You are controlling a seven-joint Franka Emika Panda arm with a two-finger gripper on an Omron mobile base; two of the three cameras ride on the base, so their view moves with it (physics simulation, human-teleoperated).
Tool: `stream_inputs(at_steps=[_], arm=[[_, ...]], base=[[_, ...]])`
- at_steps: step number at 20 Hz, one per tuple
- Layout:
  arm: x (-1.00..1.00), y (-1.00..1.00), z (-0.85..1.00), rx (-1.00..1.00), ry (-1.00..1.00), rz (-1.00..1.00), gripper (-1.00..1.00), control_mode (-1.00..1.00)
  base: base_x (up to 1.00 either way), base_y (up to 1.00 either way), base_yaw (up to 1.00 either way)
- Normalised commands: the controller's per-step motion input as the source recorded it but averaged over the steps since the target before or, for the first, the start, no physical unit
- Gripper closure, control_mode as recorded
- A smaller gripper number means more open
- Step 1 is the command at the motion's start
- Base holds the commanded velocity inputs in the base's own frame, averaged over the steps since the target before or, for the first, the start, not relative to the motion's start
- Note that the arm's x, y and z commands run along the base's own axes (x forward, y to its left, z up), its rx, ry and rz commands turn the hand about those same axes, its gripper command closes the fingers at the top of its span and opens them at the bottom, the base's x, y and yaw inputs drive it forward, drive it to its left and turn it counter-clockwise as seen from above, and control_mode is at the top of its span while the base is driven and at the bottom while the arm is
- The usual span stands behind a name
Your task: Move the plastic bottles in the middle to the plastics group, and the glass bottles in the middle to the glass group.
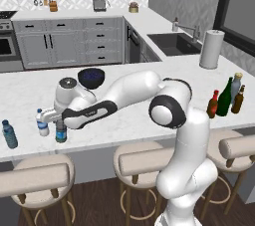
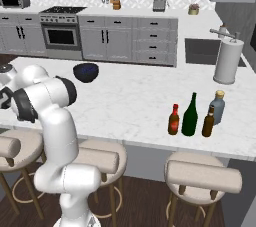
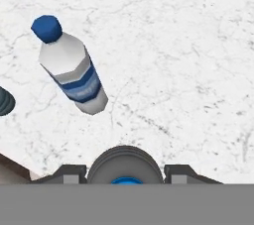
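Already clenched on the small clear plastic bottle with dark label, the gripper stands just beside the white-labelled plastic bottle, which a careless release could topple across the marble bench.

My white jointed arm reaches far left and low, elbow bent, wrist turned down. My two-finger gripper points straight downward, fingers closed around a small clear plastic bottle.
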Motion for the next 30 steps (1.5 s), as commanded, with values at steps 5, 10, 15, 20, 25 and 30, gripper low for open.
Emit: stream_inputs(at_steps=[5,10,15,20,25,30], arm=[[0.02,0.08,-0.18,0.0,0.0,0.0,1.0,-1.0],[0.14,0.22,-0.01,0.0,-0.01,0.0,1.0,-1.0],[0.19,0.23,0.0,0.0,-0.01,0.0,1.0,-1.0],[0.01,0.19,-0.28,-0.02,0.0,0.0,1.0,-1.0],[0.0,0.08,-0.32,0.0,0.0,0.0,1.0,-1.0],[-0.05,-0.05,-0.28,0.0,0.0,0.0,-1.0,-1.0]], base=[[0.0,0.0,0.0],[0.0,0.0,0.0],[0.0,0.0,0.0],[0.0,0.0,0.0],[0.0,0.0,0.0],[0.0,0.0,0.0]])
